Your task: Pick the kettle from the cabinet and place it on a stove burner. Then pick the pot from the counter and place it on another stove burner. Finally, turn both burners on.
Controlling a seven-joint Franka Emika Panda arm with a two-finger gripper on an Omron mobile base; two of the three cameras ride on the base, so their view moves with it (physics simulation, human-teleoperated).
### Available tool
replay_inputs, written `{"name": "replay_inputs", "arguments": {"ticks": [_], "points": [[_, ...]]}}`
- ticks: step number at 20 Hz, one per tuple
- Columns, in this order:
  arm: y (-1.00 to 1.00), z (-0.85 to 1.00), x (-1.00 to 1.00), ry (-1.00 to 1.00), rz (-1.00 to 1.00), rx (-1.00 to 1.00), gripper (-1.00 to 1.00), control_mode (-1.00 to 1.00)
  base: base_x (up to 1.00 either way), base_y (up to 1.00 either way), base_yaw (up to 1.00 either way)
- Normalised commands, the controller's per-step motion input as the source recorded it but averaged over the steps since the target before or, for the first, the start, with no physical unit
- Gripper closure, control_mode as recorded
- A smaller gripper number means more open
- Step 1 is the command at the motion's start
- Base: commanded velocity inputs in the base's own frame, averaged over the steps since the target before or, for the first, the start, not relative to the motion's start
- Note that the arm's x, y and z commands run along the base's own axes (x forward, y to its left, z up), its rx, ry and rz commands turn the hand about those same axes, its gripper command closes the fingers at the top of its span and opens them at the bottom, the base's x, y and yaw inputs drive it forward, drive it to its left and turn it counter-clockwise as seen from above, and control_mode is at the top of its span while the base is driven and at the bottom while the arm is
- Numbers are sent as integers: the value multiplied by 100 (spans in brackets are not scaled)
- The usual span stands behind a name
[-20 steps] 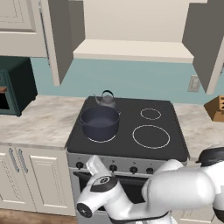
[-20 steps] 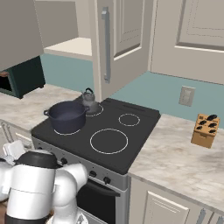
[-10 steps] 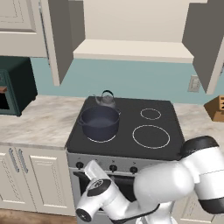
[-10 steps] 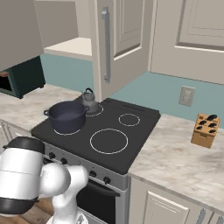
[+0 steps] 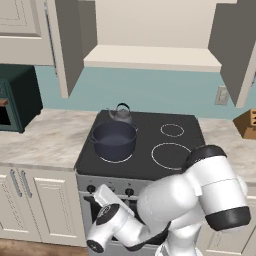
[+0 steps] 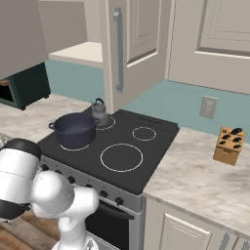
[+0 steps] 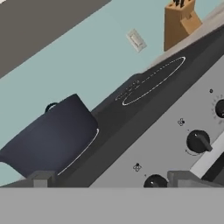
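**Knob mix-up risk at the stove front**

The pincer (image 7: 109, 180) hangs released and empty, low before the knobs (image 7: 199, 141). Pot (image 5: 114, 140) and kettle (image 5: 120, 114) sit on the left burners (image 5: 116, 156). Grabbing a wrong knob would heat a bare ring.

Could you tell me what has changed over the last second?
The arm has swung across the front of the stove, its hand staying low by the control knobs, and the gripper remains open and empty. The kettle and pot sit on their burners as before.
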Motion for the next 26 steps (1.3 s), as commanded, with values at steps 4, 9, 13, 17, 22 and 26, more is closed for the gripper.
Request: {"name": "replay_inputs", "arguments": {"ticks": [4, 9, 13, 17, 22, 26], "points": [[6, -18, 11, -8, 0, -5, -100, -100, 0, 0, 0], [11, -21, 5, -10, 0, -5, -100, -100, 0, 0, 0], [8, -11, 9, -11, 0, -2, -100, -100, 0, 0, 0], [7, -15, 6, -9, 0, -3, -100, -100, 0, 0, 0], [5, -4, 10, -9, 0, -1, -100, -100, 0, 0, 0], [7, 0, 12, -3, 0, 0, -100, -100, 0, 0, 0]]}}
